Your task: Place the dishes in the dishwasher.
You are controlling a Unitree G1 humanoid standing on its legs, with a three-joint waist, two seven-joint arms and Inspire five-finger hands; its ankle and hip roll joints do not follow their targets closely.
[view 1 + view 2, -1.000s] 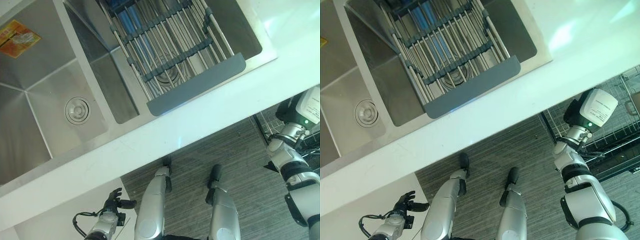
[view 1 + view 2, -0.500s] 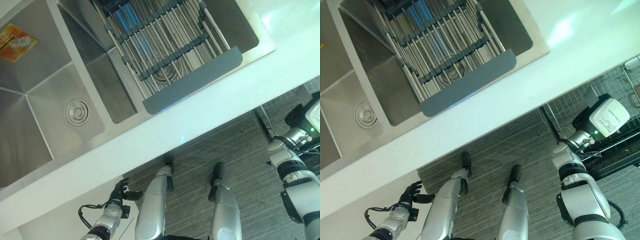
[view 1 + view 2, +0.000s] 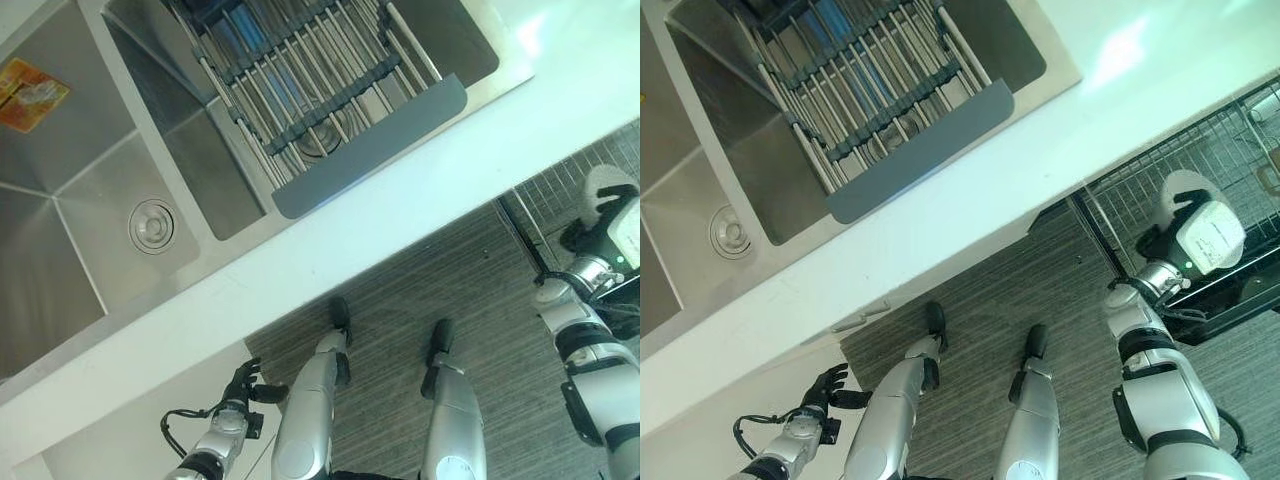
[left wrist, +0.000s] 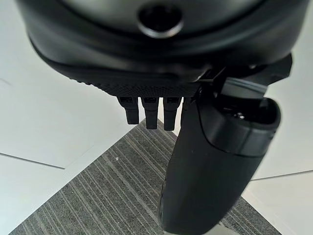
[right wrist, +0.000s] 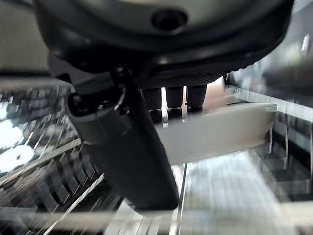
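My right hand [image 3: 1165,235] reaches low on the right over the pulled-out wire dishwasher rack [image 3: 1240,130]. It is shut on a white plate [image 3: 1185,192] that stands on edge above the hand. In the right wrist view the thumb [image 5: 127,152] lies on the plate's [image 5: 220,132] near face, the fingers curl behind it, and rack wires [image 5: 44,166] show below. My left hand [image 3: 245,385] hangs low at the lower left beside white cabinet fronts, with its fingers relaxed and nothing in it.
A white counter [image 3: 420,200] crosses the view with a steel double sink set in it. A grey roll-up drying rack [image 3: 330,80] spans the right basin. The left basin [image 3: 60,260] has a round drain [image 3: 152,222]. Grey striped floor lies below.
The whole picture has shifted, so the camera has moved. My right hand has pushed further over the dishwasher rack, and the white plate now shows above it. The left hand moved level slightly.
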